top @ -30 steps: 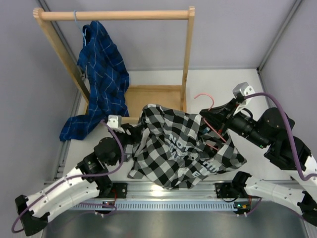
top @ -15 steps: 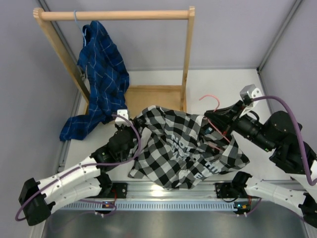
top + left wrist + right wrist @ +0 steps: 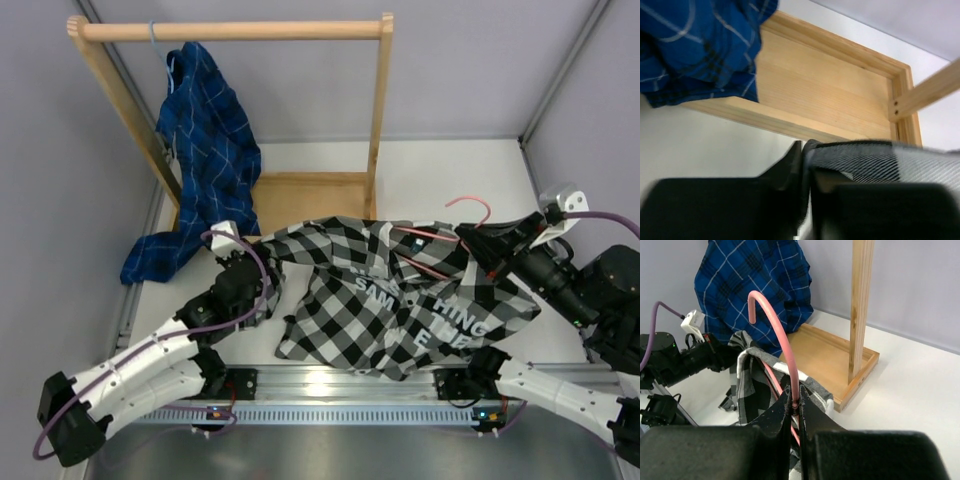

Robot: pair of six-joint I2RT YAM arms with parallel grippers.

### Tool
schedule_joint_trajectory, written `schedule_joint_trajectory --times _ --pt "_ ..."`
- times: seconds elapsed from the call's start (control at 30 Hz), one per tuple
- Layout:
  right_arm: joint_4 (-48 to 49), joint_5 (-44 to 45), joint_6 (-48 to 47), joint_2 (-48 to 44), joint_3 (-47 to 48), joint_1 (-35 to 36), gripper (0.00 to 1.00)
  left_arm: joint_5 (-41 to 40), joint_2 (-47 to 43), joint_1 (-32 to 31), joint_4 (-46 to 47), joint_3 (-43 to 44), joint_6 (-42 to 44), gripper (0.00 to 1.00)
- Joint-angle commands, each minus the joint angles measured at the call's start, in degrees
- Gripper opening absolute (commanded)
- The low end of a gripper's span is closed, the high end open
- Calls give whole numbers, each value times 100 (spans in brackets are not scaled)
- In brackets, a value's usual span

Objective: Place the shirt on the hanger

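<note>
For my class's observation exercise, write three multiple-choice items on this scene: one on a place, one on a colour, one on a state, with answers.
1. Where does the blue shirt hang?
A. from the wooden rack, far left
B. from the right arm
C. in a drawer

2. What colour is the hanger?
A. green
B. pink
C. black

3. What is the right gripper doing?
A. open over bare table
B. shut on the blue shirt
C. shut on the hanger

Answers:
1 A, it drapes from the rail at the far left.
2 B, its hook shows pink.
3 C, the wire is pinched just below the hook.
</note>
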Motion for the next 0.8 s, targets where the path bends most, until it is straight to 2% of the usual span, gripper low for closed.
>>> schedule_joint_trajectory --times 0.0,0.03,0.07,0.1,0.17,0.2,0.27,0.3,0.37,0.4,0.43,0.47,0.53,0.57,0.7,0.77 --pt "200 48 -43 133 276 33 0 915 -191 69 552 125 643 19" --pt "200 30 -43 211 302 42 0 1232 -235 69 599 204 822 31" --pt "209 -5 -61 247 381 33 0 1540 -288 69 617 388 971 53" --pt "218 -40 -87 308 434 42 0 2143 -340 69 634 503 1295 59" --pt "209 -75 -183 519 722 33 0 2770 -595 69 617 757 1639 69" --pt "200 -128 -227 607 863 33 0 3347 -674 69 617 1063 1937 71" --pt "191 -224 -324 949 1415 33 0 3957 -745 69 451 1529 2185 74" --pt "174 -356 -333 1064 1610 33 0 4603 -693 69 328 2176 2386 79" --pt "16 -592 -377 1433 2223 33 0 5362 -256 69 -321 2934 2676 91" --pt "-37 -664 -386 1530 2375 42 0 5705 -18 69 -584 3739 2800 98" --pt "-115 -717 -395 1670 2490 33 0 6466 254 69 -1231 4173 2975 98" --pt "-116 -795 -404 1689 2552 24 0 6821 866 69 -1594 4586 3394 98" --pt "-116 -831 -404 1706 2535 42 0 7280 1414 69 -2271 5595 3897 98" --pt "-116 -901 -378 1689 2430 33 0 7291 1634 69 -2771 5828 4308 98" --pt "-99 -1245 -369 1531 2210 33 0 7703 2557 69 -3495 6462 5225 94" --pt "-107 -1472 -351 1425 2122 33 0 8393 2743 60 -3698 6594 5576 91"
